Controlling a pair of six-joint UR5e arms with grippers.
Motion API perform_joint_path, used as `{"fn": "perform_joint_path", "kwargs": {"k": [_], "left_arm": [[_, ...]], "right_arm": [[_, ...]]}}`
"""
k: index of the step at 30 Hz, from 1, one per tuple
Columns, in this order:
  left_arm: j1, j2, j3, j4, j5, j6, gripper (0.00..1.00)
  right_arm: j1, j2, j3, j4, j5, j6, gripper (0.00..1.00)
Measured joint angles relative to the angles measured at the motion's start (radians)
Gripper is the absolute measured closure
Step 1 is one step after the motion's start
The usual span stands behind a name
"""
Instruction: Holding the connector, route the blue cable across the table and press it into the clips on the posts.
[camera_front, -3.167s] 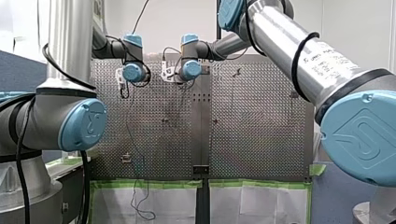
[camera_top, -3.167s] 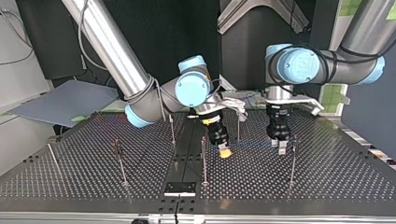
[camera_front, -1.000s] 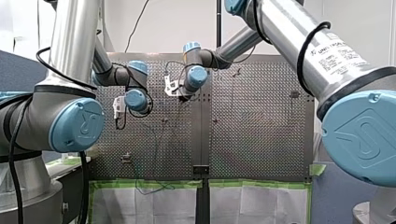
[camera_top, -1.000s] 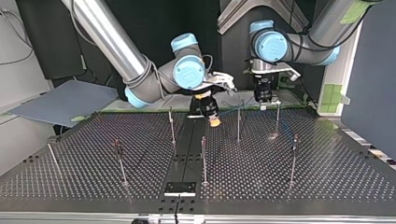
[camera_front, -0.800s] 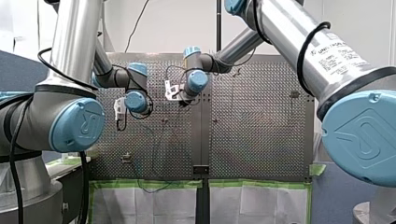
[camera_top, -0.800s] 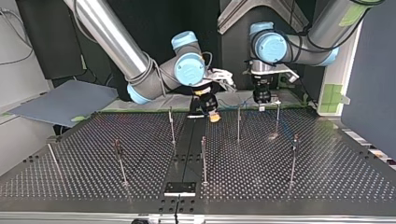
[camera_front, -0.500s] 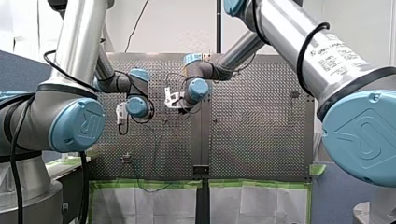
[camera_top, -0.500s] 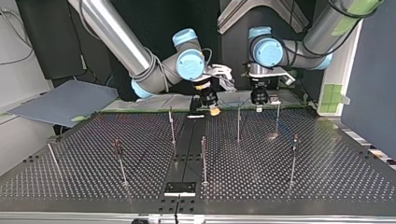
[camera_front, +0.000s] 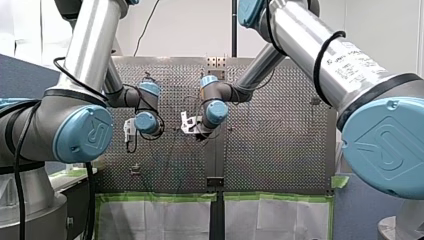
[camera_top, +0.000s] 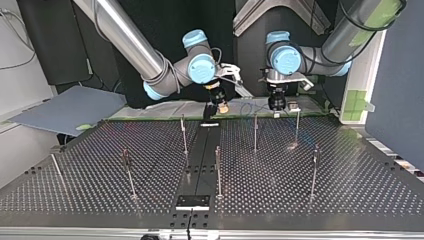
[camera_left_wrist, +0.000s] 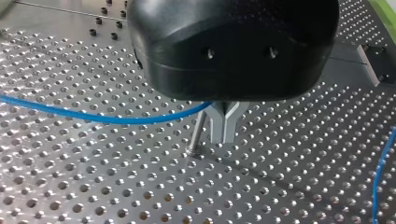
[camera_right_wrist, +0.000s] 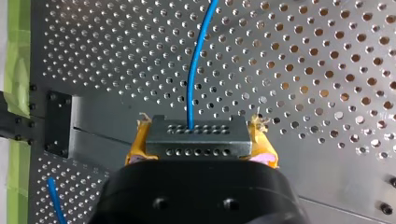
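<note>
Steel posts (camera_top: 218, 170) stand nearest the top view's camera on the table (camera_top: 325, 200); beyond, at the far edge, my right gripper (camera_right_wrist: 200, 133) clamps the connector (camera_right_wrist: 196, 145) between yellow pads, the blue cable (camera_right_wrist: 196, 60) leading off ahead, and my left gripper (camera_left_wrist: 224, 133) pinches that cable in its metal fingers. Pulling hard could likely twist the connector loose or snag slack on a post

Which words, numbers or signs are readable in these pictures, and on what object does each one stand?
Printed label on my right arm's silver tube: several lines, too blurred to read.
Blue joint caps: an embossed logo, no legible letters.
No other text shows.
</note>
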Motion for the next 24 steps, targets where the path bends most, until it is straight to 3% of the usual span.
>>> {"fn": "perform_joint_path", "kwargs": {"k": [13, 24], "left_arm": [[0.004, -0.088, 0.037, 0.024, 0.022, -0.014, 1.00], [0.010, -0.096, 0.053, 0.032, 0.041, -0.017, 1.00]], "right_arm": [[-0.023, 0.000, -0.040, -0.001, -0.027, 0.005, 1.00], [-0.051, 0.000, -0.044, -0.005, -0.055, 0.020, 1.00]]}}
